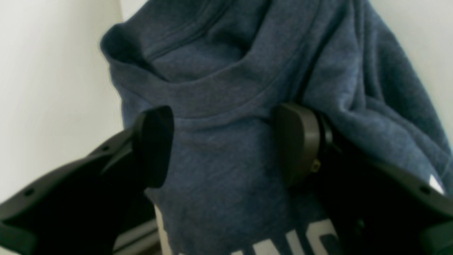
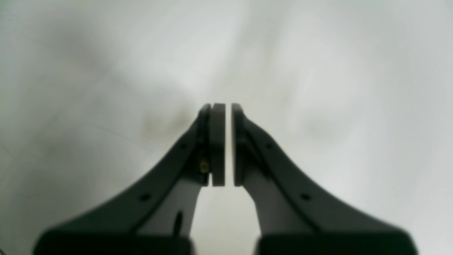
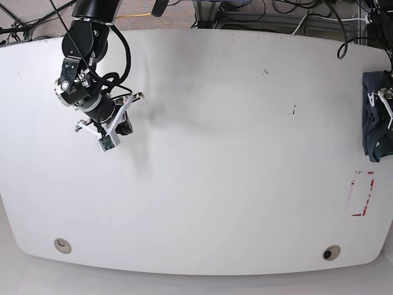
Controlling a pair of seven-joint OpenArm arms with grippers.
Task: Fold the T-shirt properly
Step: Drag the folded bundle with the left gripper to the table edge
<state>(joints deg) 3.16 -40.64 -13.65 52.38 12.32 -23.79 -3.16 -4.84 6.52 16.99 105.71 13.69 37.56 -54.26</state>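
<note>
The T-shirt (image 3: 374, 114) lies bunched at the side edge of the white surface (image 3: 215, 153), on the left arm's side; soft, light and limp, it will sag and crease, so a hem or collar edge looks the best hold; the left end effector (image 1: 226, 145) stands apart astride its folds; the right end effector (image 2: 224, 145) is together, empty.

T-shirt at the right edge of the surface, right hand far across from it

In the base view the T-shirt (image 3: 376, 114) lies bunched at the right edge of the surface (image 3: 215, 153), partly past the picture's border, with the left hand (image 3: 384, 98) upon it. In the left wrist view the left hand (image 1: 226, 145) sits with one finger on each side of a ridge of the T-shirt (image 1: 226, 88), with cloth between them. The right hand (image 3: 116, 126) hangs above the surface's far-left part, well apart from the T-shirt; in the right wrist view the right hand (image 2: 223, 145) has only bare surface (image 2: 318, 71) before it.
</note>
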